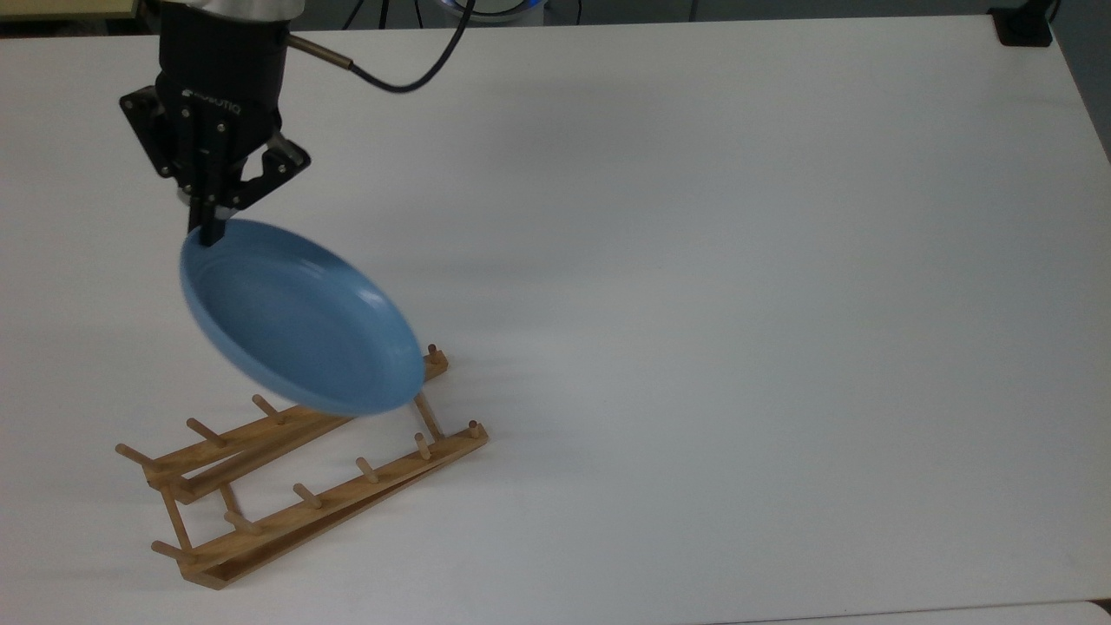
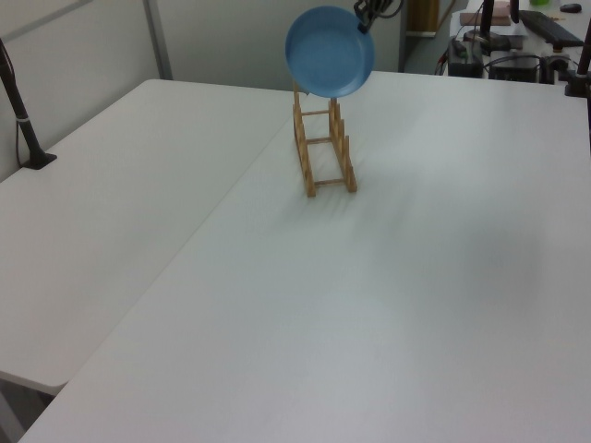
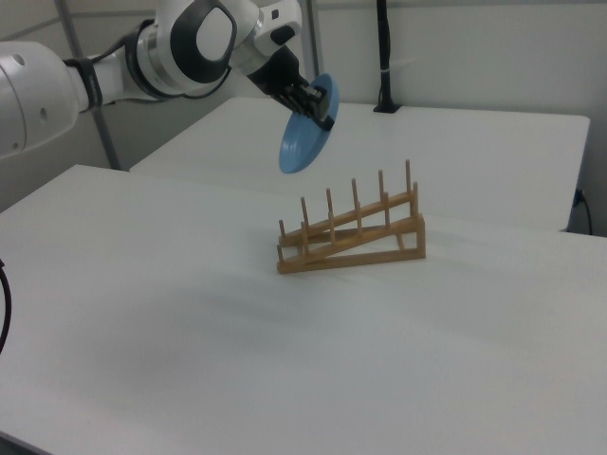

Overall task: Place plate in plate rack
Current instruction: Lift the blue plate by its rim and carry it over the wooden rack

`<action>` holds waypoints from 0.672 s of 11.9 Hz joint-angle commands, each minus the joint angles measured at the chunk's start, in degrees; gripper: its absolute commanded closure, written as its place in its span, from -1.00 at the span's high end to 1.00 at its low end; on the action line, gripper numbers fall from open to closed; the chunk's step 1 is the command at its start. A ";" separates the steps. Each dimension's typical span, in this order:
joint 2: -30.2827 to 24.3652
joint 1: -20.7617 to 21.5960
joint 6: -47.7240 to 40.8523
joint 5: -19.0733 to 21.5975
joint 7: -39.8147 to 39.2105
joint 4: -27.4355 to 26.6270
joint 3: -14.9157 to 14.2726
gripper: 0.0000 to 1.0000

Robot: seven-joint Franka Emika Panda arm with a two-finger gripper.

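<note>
**One blue plate held up in the air above the wooden rack**

One arm holds the plate (image 1: 299, 317) in the top view. The black gripper (image 1: 211, 233) is in the upper left of the frame. Its fingers pinch the plate's rim at the plate's upper left edge. The plate is tilted, and we see its shiny inside with faint rings. Its lower right part covers the far end of the plate rack (image 1: 299, 473), which lies on the white table (image 1: 738, 304) in the lower left of the frame. A black cable (image 1: 382, 74) curves away from the gripper near the top edge.

In the left view, the plate (image 2: 329, 52) is at the top middle of the frame, turned so its round inside faces us. It hangs in the air, above the far end of the plate rack (image 2: 323, 148). The rack stands on the table just below it, in the upper middle of the frame. The gripper (image 2: 363, 18) touches the plate's upper right edge.

In the right view, the plate (image 3: 305, 128) is seen almost edge-on, in the upper middle of the frame. The gripper (image 3: 318, 106) pinches its top rim. The white arm (image 3: 142, 57) comes in from the upper left. The plate rack (image 3: 353, 235) stands in the middle of the frame, below and to the right of the plate. The plate does not touch the pegs.
</note>
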 commanded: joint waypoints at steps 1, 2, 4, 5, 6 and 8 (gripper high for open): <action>1.72 0.01 6.63 -6.02 5.43 -1.01 -0.49 -1.00; 1.99 -0.25 7.43 -8.56 6.31 -1.10 -0.49 -1.00; 3.22 -0.25 8.92 -11.56 6.76 -1.80 -0.49 -1.00; 4.09 -0.34 9.45 -12.53 6.76 -1.80 -0.49 -1.00; 4.36 -0.69 9.54 -13.41 6.76 -1.80 -0.58 -1.00; 4.37 -0.86 9.55 -16.74 8.33 -1.80 -0.75 -1.00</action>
